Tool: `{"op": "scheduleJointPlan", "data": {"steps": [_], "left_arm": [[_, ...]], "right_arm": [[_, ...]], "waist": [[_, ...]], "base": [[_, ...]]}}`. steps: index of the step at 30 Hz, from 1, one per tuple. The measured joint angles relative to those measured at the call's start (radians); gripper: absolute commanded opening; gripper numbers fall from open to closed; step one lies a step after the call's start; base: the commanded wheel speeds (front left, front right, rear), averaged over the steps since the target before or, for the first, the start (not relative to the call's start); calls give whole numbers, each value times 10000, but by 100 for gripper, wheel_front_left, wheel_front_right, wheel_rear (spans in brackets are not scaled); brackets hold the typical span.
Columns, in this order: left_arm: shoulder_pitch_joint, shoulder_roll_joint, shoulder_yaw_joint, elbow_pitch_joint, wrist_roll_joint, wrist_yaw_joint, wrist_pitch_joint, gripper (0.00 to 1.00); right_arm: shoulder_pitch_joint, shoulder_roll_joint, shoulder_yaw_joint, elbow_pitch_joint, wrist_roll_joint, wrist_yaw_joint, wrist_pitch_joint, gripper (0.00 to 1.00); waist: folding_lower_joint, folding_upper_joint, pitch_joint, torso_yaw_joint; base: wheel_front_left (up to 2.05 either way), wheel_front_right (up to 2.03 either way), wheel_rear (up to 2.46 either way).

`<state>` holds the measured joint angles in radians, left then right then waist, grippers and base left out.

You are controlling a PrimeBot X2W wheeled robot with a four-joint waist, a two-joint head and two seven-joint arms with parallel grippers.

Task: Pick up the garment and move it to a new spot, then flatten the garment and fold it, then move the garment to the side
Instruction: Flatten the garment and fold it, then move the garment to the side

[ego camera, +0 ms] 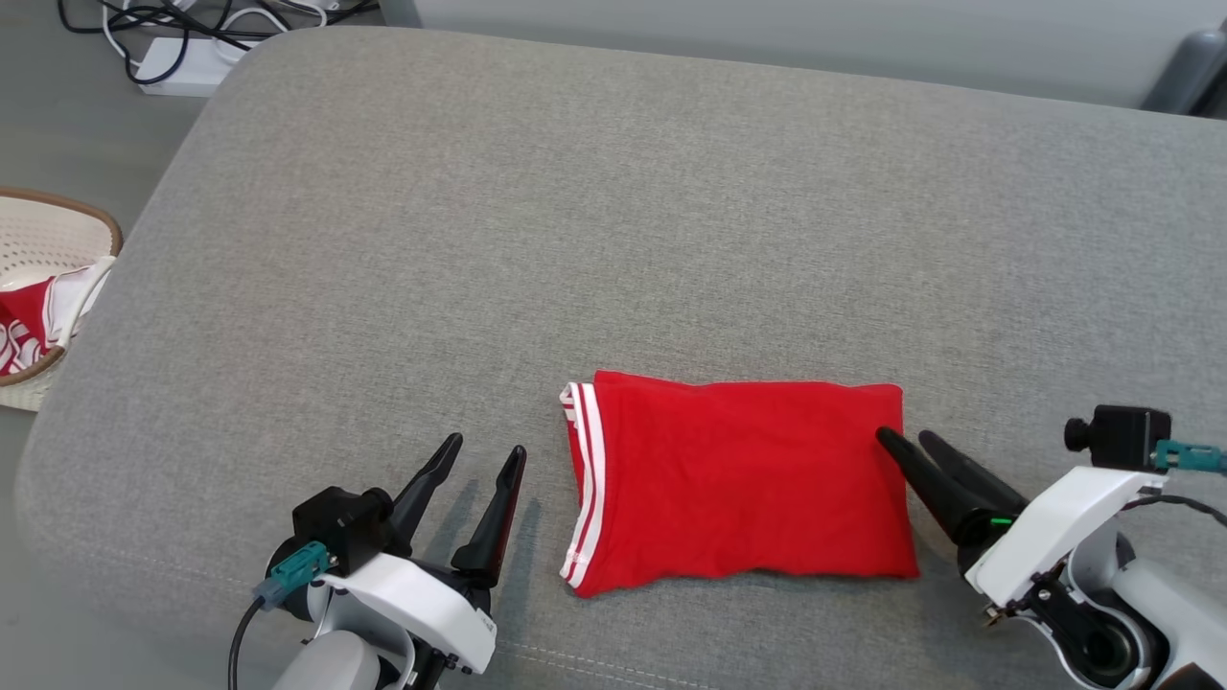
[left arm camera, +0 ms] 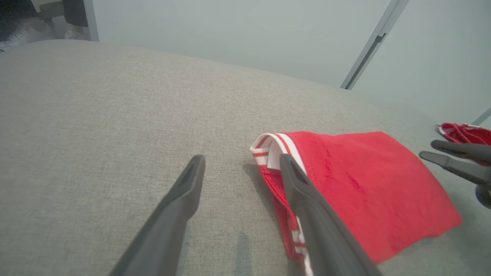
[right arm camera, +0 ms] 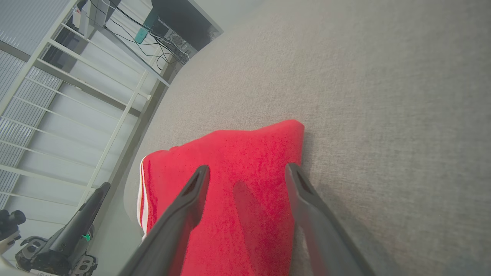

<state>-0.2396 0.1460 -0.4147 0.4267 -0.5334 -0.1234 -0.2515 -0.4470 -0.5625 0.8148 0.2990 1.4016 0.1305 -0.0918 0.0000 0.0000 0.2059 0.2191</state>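
The garment (ego camera: 738, 484) is a red cloth with white stripes along its left edge, folded into a flat rectangle on the grey cushion near the front. My left gripper (ego camera: 487, 448) stands open just left of the striped edge, touching nothing; in the left wrist view the garment (left arm camera: 364, 184) lies to the right of its fingers (left arm camera: 184, 199). My right gripper (ego camera: 904, 438) is open at the garment's right edge, holding nothing. In the right wrist view its fingertips (right arm camera: 199, 180) hover over the red garment (right arm camera: 238, 172) near its corner.
The grey cushion (ego camera: 613, 220) stretches far behind the garment. A woven basket (ego camera: 43, 240) holding red and white cloth stands off the left edge. Cables and a white power strip (ego camera: 182, 62) lie on the floor at the back left.
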Motion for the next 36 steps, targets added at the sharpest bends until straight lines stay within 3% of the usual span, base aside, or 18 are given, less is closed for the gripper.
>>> {"op": "scheduleJointPlan", "data": {"steps": [12,23,25,26,36], "left_arm": [[-1,2,-27,-96,140,0,0,100],[-1,-90,-48,-167,140,0,0,100],[-7,-109,-71,-194,140,0,0,100],[-17,-109,-77,-207,138,0,0,100],[-114,-25,-61,-219,138,0,0,100]], "right_arm": [[56,418,265,1258,77,0,-353,100],[-278,545,709,1488,54,0,-82,100],[-451,656,811,1432,58,-10,109,42],[-614,782,1005,1407,59,-13,228,0],[-746,734,1162,1687,92,-8,-199,0]], "waist": [[0,0,34,442],[0,0,194,580],[0,0,238,613],[0,0,262,639],[0,0,77,402]], "base": [[0,0,0],[0,0,0],[0,0,0],[0,0,0],[0,0,0]]}}
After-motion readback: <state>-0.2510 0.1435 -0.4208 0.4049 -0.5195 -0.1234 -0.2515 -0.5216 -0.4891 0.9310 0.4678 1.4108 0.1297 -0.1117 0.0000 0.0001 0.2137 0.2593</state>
